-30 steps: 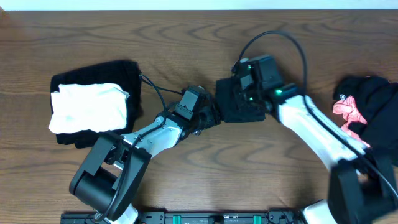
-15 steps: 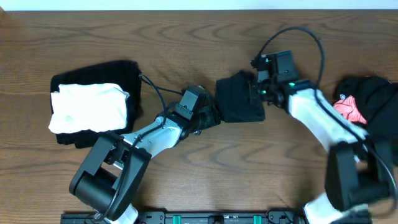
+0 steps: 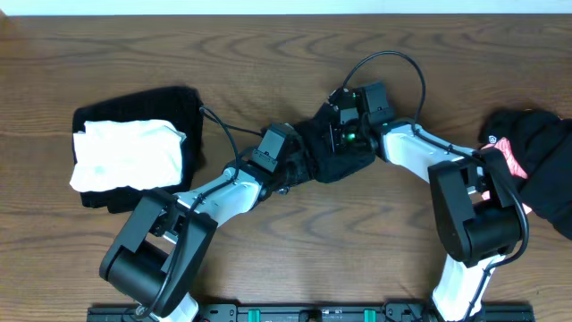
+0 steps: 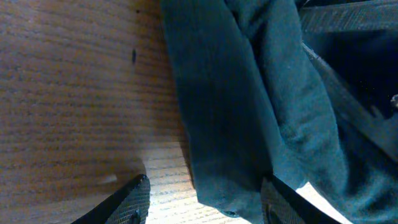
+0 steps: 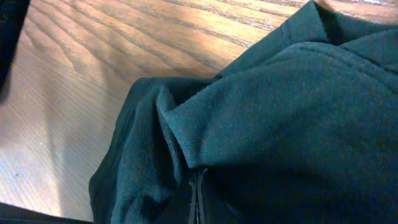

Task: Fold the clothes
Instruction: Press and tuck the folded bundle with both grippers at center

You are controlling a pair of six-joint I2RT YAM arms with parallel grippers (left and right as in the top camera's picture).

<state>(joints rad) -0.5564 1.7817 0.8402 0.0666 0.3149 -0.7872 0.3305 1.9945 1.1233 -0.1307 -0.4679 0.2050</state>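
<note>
Black garment point(image 3: 335, 154) mid-table; white mark point(image 3: 491, 139) on right pile point(image 3: 543, 165) unreadable.

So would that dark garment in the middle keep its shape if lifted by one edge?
Probably not: the dark garment bunches into soft folds, so it would likely droop. Its matte, fleecy-looking surface suggests grip rather than slipperiness. Pushed, it would probably wrinkle rather than slide.
</note>
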